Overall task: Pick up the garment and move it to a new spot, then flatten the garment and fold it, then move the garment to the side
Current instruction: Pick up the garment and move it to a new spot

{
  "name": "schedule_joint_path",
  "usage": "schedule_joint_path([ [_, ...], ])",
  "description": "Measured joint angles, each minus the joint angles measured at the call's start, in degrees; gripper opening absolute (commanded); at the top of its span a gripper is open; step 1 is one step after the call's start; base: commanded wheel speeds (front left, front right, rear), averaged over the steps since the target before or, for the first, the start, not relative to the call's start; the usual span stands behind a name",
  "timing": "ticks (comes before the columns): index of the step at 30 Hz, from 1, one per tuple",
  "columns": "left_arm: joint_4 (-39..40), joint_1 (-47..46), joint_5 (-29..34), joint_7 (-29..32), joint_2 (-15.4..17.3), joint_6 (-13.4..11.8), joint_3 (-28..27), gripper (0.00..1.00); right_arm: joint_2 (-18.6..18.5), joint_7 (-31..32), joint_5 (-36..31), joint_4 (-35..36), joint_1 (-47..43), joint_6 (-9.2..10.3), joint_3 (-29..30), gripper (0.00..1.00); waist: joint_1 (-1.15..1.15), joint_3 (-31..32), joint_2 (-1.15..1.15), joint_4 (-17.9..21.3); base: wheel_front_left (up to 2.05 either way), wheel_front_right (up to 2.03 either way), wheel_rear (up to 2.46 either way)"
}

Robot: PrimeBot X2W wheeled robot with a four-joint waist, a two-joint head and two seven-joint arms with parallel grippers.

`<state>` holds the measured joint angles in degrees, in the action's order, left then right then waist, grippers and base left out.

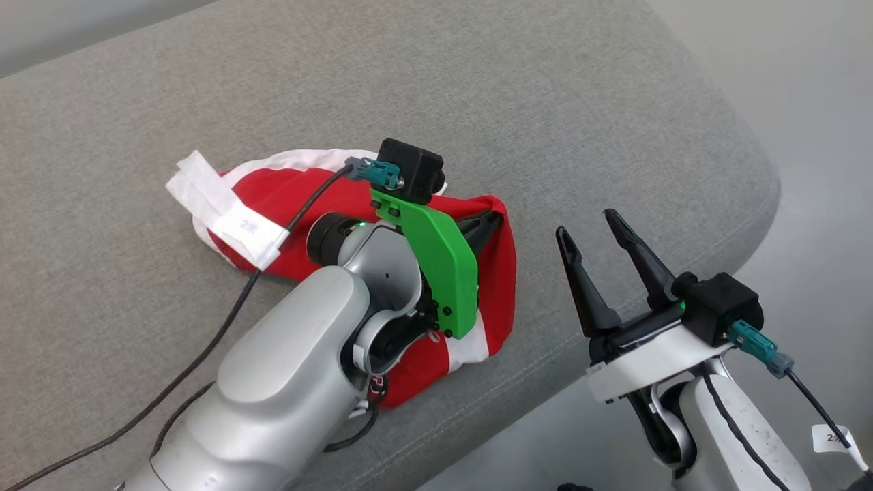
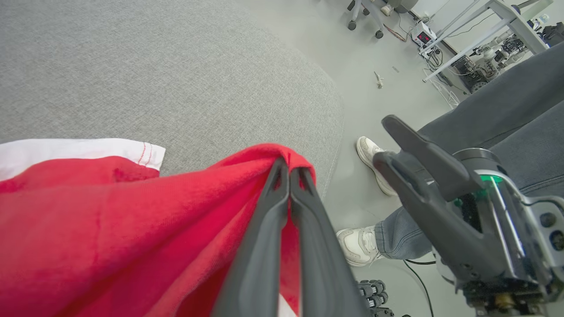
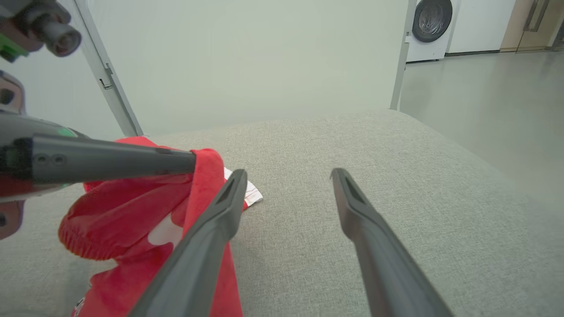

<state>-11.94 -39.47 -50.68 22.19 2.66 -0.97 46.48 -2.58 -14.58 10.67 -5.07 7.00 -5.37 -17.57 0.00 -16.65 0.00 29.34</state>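
A red garment with white trim (image 1: 300, 204) lies crumpled on the grey cushion (image 1: 477, 95). My left gripper (image 1: 492, 221) is shut on a fold of the red garment (image 2: 132, 220) at its right edge, and the cloth wraps over the fingertips (image 2: 288, 169). In the right wrist view the pinched garment (image 3: 132, 211) hangs lifted a little off the cushion (image 3: 330, 145). My right gripper (image 1: 586, 224) stands open to the right of the garment, near the cushion's edge, with nothing between its fingers (image 3: 220, 211).
A black cable (image 1: 225, 320) runs across the cushion by my left arm. White paper tags (image 1: 218, 204) lie at the garment's left end. A person's legs and white shoes (image 2: 370, 158) stand on the floor beside the cushion. A washing machine (image 3: 429, 22) is far back.
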Motion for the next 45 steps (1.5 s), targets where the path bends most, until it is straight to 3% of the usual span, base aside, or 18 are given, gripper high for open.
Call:
schedule_joint_path([
  [1,-0.20,-0.31,0.25,-0.16,0.00,-0.03,0.58,0.51,0.01,0.00,0.04,0.08,-0.10,0.27,0.21,1.00,0.00,-0.21,0.00,0.62,0.00,0.00,0.00],
  [2,-0.35,-0.51,0.59,-0.60,0.01,-0.05,1.29,1.00,0.02,0.00,0.22,0.12,-0.23,0.52,0.53,1.00,0.00,-0.45,0.00,1.20,0.00,0.00,0.00],
  [5,-1.81,-0.83,1.48,-0.63,-0.02,0.18,3.82,1.00,0.01,0.00,0.49,0.14,-0.51,1.44,1.54,1.00,0.00,-1.24,0.00,2.60,0.00,0.00,0.00],
  [13,-3.88,-1.06,2.49,-2.13,0.21,0.20,6.21,1.00,0.09,0.00,0.35,-0.36,-0.49,1.51,2.14,1.00,0.00,-0.74,0.00,3.46,0.00,0.00,0.00],
  [19,-0.88,-2.15,2.56,-3.20,0.15,0.97,10.31,1.00,-0.10,0.00,-1.24,-0.64,-0.41,1.04,2.24,1.00,0.00,0.70,0.00,0.70,0.00,0.00,0.00],
  [24,2.36,-2.23,3.85,-6.66,0.14,0.86,10.93,1.00,-2.32,0.00,-3.92,-1.33,0.49,0.12,0.34,1.00,0.00,2.56,0.00,-2.52,0.00,0.00,0.00],
  [31,3.61,-1.53,8.98,-12.92,0.08,-4.37,6.22,1.00,-6.46,0.00,-8.34,-1.48,3.16,-1.38,-6.91,1.00,0.00,5.62,0.00,-7.38,0.00,0.00,0.00],
  [41,5.24,11.93,7.49,-18.50,0.10,-5.95,1.86,1.00,-13.27,0.60,-10.94,-4.77,6.28,-2.15,-21.43,1.00,0.00,9.07,0.00,-15.15,0.00,0.00,0.00],
  [45,5.76,16.17,5.46,-20.82,0.14,-6.17,0.02,1.00,-15.66,1.55,-9.59,-5.78,7.78,-2.15,-24.63,1.00,0.00,9.95,0.00,-18.35,0.00,0.00,0.00],
])
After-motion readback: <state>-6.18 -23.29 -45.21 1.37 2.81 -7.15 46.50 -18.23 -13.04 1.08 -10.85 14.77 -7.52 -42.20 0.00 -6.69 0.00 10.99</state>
